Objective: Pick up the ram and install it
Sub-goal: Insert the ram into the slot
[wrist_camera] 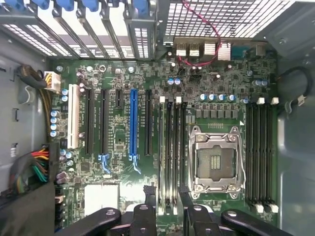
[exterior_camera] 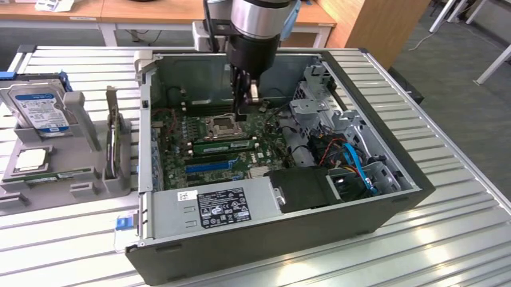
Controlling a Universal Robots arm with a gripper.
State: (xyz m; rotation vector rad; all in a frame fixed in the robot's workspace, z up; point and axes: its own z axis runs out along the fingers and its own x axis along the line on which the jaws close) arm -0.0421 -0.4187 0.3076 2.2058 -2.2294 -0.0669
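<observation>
You have the long green circuit-board ram stick (exterior_camera: 226, 144) standing in a black slot just beside the square silver processor socket (exterior_camera: 222, 127), while the fingers (wrist_camera: 148, 196) hang apart and empty above it, so I think a half-seated end may tilt if a finger snags it.

The gripper (exterior_camera: 246, 106) hangs inside the computer case (exterior_camera: 279, 239); jaws apart. A hard drive (exterior_camera: 40, 110) stands at the case's nine o'clock.
</observation>
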